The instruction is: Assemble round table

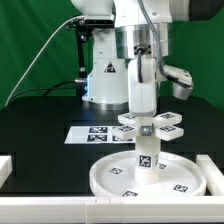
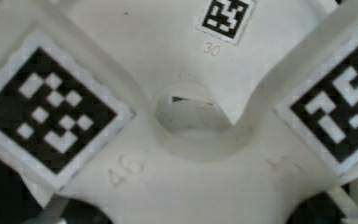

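The large round rimmed disc (image 1: 178, 180) lies flat at the front of the black table. The short cylindrical post (image 1: 147, 160) stands upright at its middle. The cross-shaped piece (image 1: 152, 124) sits level on top of the post, its arms carrying square tags. My gripper (image 1: 143, 108) comes straight down onto the cross-shaped piece and is shut on its middle. In the wrist view the cross-shaped piece (image 2: 190, 120) fills most of the frame, with tagged arms on both sides. My gripper (image 2: 194, 205) is at its hub, with the fingertips barely showing. The post is hidden there, and the disc partly shows.
The marker board (image 1: 92, 133) lies flat behind the disc, toward the exterior view's left. White edge rails stand at the table's left (image 1: 5, 168), right (image 1: 214, 163) and front (image 1: 60, 214). The robot base (image 1: 105, 75) and a green backdrop are behind.
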Action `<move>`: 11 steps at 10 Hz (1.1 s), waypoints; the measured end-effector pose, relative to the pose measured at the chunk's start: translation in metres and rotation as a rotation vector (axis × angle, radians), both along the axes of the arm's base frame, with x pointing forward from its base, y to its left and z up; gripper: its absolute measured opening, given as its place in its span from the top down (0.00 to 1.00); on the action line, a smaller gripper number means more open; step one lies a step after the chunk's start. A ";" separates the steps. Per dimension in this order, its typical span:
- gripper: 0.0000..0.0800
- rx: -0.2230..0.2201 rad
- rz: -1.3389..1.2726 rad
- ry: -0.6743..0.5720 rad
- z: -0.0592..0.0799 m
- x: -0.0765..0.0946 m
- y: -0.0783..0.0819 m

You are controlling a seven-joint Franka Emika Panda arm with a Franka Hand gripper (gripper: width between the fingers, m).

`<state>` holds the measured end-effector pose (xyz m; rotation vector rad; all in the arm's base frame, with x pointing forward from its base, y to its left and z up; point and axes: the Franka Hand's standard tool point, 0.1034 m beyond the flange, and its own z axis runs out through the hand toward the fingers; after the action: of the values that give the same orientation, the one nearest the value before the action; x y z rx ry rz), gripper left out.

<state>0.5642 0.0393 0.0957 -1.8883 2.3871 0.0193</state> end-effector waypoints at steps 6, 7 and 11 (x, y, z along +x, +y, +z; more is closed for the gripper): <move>0.44 -0.002 -0.386 -0.024 -0.001 -0.001 0.001; 0.43 -0.006 -0.356 -0.027 0.000 -0.001 0.001; 0.19 0.037 -0.016 0.014 0.029 -0.002 0.000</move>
<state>0.5622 0.0393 0.1244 -1.8591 2.3935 0.0744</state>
